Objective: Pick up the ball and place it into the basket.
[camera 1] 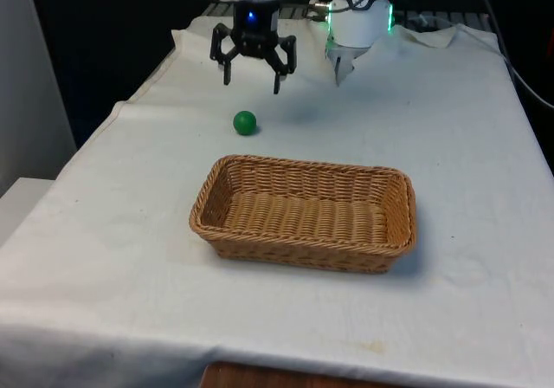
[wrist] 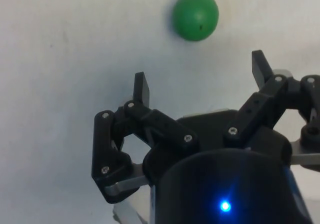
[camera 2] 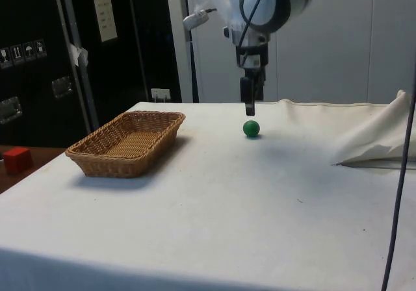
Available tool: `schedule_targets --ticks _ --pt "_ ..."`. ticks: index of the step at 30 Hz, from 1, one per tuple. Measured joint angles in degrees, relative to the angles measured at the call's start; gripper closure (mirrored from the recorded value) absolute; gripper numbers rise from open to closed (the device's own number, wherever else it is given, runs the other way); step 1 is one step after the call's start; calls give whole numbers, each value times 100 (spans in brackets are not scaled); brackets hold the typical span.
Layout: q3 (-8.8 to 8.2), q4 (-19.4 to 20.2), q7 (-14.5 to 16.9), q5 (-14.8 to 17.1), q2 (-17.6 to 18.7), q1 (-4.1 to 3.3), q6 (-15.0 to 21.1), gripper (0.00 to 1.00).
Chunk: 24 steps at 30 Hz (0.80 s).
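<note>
Gripper (camera 1: 252, 73) above bench (camera 1: 467, 145), fingers (wrist: 142, 90) spread, empty | green ball (camera 1: 245, 123) on the cloth, about straight below the fingers, beside basket (camera 1: 305, 212) | Risk: off-centre descent may nudge ball, rolling it away.

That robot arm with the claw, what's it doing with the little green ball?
The robot's hand is open and hangs in the air above the white table, holding nothing. The green ball sits on the cloth, not touched yet; the hand is about straight above it. The woven basket waits nearby with nothing inside. It looks like the hand may be lining up to grab the ball, so the job has barely begun.
</note>
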State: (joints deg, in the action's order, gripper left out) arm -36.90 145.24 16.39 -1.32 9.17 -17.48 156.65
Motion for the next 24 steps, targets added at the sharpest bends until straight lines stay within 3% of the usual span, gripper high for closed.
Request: schedule_targets --ticks 10,24 --pt "-11 -80 74 229 619 29 573 0" --pt "206 -195 63 619 1295 29 1163 0"
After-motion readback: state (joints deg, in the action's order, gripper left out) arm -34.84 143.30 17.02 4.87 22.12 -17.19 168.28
